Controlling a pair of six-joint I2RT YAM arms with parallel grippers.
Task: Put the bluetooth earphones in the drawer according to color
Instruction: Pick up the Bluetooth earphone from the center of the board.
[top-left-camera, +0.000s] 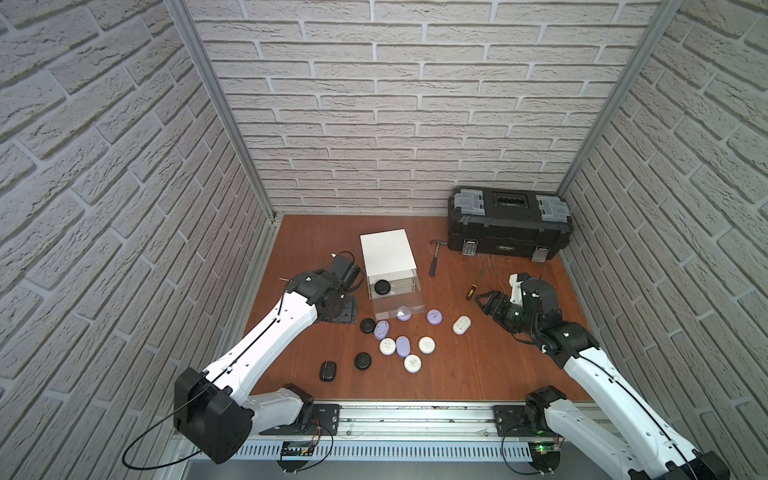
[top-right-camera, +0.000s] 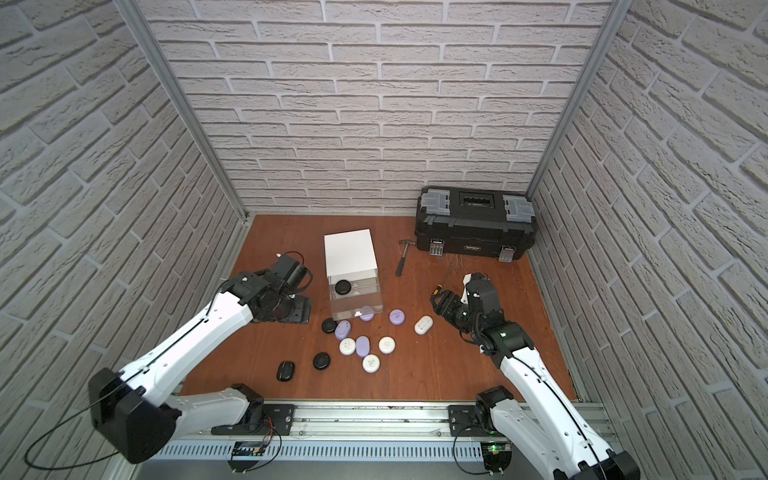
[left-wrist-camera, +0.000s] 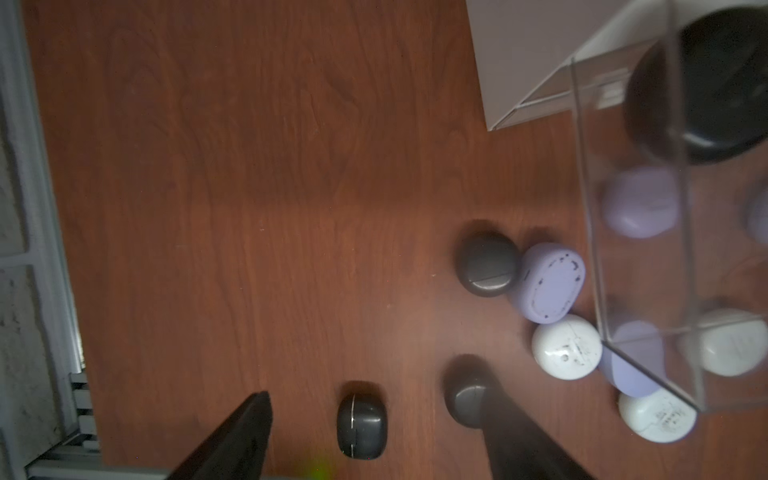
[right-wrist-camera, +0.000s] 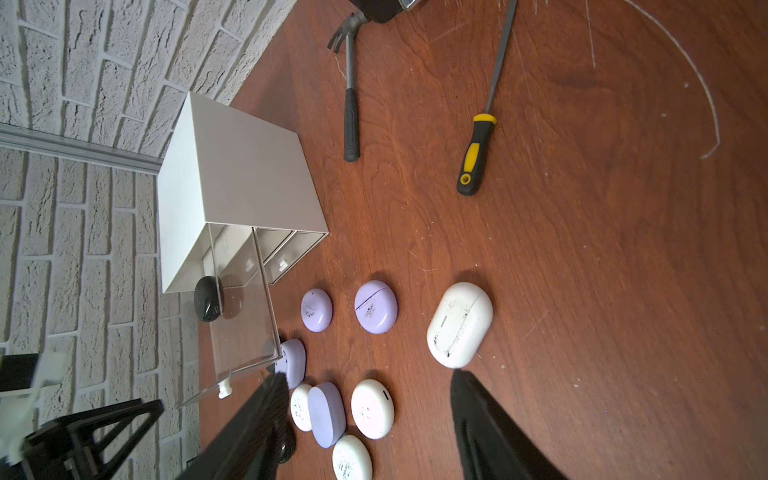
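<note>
Bluetooth earphones (top-left-camera: 402, 346): in both top views bunched on the desk (top-left-camera: 478, 374) just in front of the drawer (top-left-camera: 386, 249), black ones toward the left arm, lavender and white mixed in the middle, one larger white case (top-left-camera: 461, 324) apart toward the right arm. One black case (top-left-camera: 381, 286) already inside the pulled-out top tray (top-left-camera: 409, 301), seemingly the start of the black group. Tray drawn far out, presumably for dropping cases in from above. Left jaws beside the drawer, right jaws near the screwdriver (top-left-camera: 473, 289), neither over a case.

Left wrist view: left jaws spread wide and empty, a black oval case (left-wrist-camera: 361, 419) showing on the desk between them, apart from both, probably next in line.

Right wrist view: right jaws parted, holding nothing, pointing past the white case. Smooth pebble shells, round or oval, scuffed with dark specks, lid seams visible on some.
</note>
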